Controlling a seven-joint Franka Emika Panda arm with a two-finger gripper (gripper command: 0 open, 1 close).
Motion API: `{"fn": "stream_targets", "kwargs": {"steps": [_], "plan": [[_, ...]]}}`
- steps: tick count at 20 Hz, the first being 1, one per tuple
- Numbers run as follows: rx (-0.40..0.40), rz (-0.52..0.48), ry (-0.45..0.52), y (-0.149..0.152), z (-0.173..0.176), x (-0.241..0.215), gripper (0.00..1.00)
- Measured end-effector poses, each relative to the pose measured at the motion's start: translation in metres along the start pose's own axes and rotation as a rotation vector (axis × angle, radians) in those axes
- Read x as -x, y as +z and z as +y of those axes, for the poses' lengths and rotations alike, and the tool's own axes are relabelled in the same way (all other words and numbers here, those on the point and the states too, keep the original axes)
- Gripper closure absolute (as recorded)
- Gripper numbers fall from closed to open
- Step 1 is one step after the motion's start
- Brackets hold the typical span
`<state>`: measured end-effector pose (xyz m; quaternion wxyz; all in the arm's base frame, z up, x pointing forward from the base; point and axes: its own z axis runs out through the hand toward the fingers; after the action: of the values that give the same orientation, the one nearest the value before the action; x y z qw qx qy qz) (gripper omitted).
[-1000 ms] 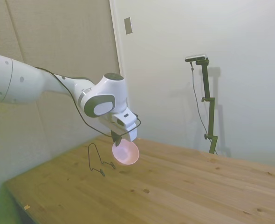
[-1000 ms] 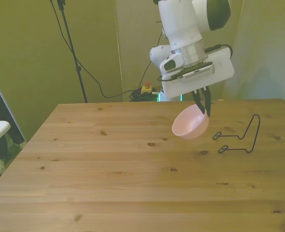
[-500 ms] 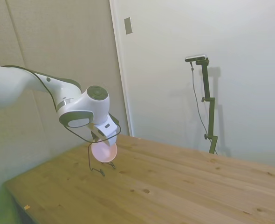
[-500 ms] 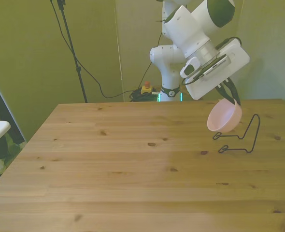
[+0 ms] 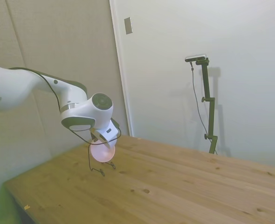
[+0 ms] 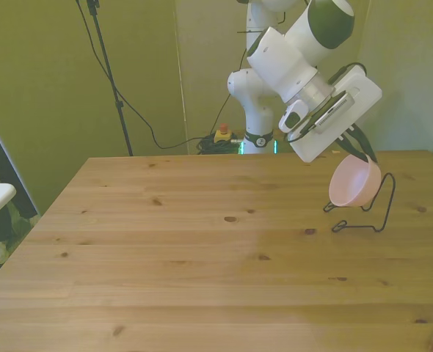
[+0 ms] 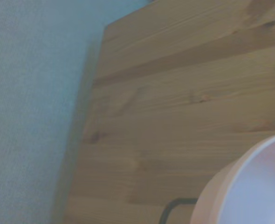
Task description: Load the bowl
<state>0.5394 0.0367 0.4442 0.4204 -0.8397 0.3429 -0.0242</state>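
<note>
You see a smooth, matt pale pink plastic bowl (image 6: 354,183) beside a thin black wire rack (image 6: 367,208). The tabletop (image 6: 202,257) is knotty, lightly sheened wood planks.

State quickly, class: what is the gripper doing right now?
Gripper: closed on the rim of the pink bowl, holding it tilted, in the air by the black wire rack.

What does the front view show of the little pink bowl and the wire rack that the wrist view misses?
Only the front view shows the whole thin black wire rack standing on the wooden table, with the gripper holding the small pale pink plastic bowl tilted, in the air, in front of the rack's upright loop. Only the wrist view shows the table's edge against a pale wall from close by. Both show the bowl's rim, wood grain and some black wire.
</note>
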Motion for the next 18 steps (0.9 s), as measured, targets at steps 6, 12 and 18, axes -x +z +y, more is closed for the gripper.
{"fn": "stream_targets", "kwargs": {"steps": [6, 12, 18], "plan": [[-0.022, -0.019, -0.006, 0.009, 0.004, -0.002, 1.0], [-0.034, -0.037, -0.001, 0.022, 0.012, -0.007, 1.0], [-0.033, -0.048, -0.002, 0.028, 0.017, -0.006, 1.0]]}}
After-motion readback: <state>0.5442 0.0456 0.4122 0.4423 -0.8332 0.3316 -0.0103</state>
